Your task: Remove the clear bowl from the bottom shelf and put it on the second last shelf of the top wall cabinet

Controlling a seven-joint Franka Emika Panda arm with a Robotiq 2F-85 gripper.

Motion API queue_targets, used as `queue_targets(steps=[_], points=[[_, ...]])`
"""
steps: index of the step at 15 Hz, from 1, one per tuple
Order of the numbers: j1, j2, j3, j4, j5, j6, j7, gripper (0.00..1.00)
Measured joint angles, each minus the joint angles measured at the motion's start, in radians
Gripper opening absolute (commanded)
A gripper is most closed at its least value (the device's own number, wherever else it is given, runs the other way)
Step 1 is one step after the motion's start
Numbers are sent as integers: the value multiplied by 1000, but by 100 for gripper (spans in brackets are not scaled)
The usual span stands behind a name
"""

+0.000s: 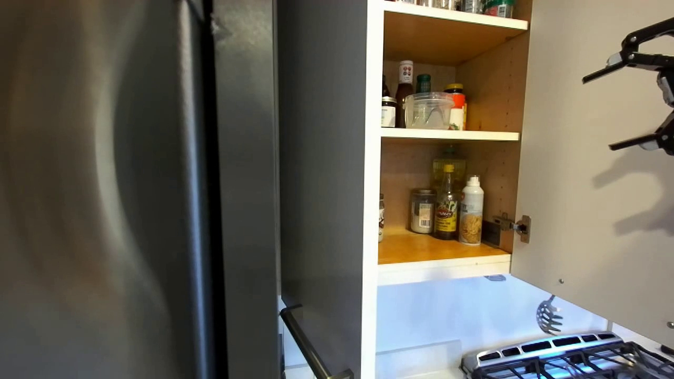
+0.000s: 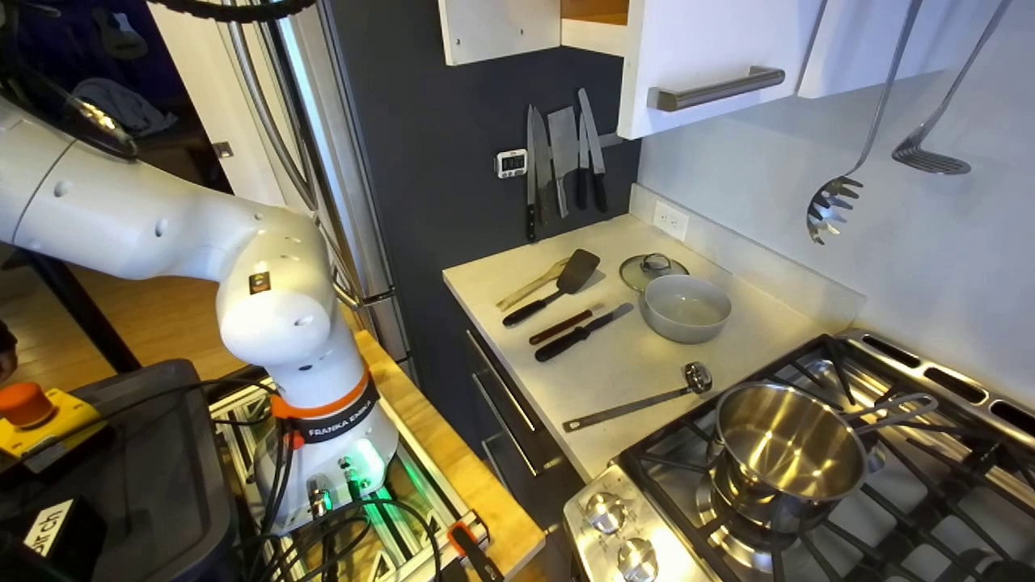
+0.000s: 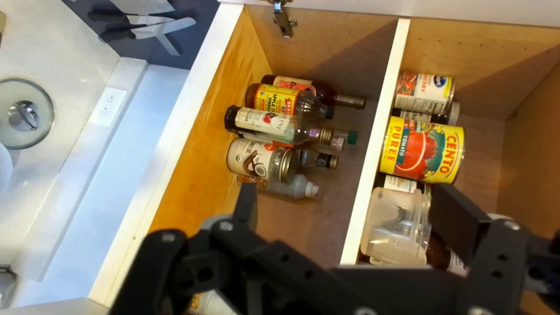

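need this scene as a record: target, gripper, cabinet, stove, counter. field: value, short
target: clear bowl, upright on the second shelf from the bottom
gripper: open, holding nothing, apart from the bowl
cabinet door: open
bottom shelf: jar, yellow-capped bottle, white-capped can, among others
stove: saucepan over a burner
counter: grey bowl, glass lid, ladle, among others
task status: looks done, judging by the clear bowl's place and the open gripper
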Motion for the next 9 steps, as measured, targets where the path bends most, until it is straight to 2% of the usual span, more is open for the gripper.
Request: queue_targets(steps=[4,9], points=[[-2,-27,-13,-20,0,-48,12,100],[-3,-46,-17,-39,0,-56,19,100]])
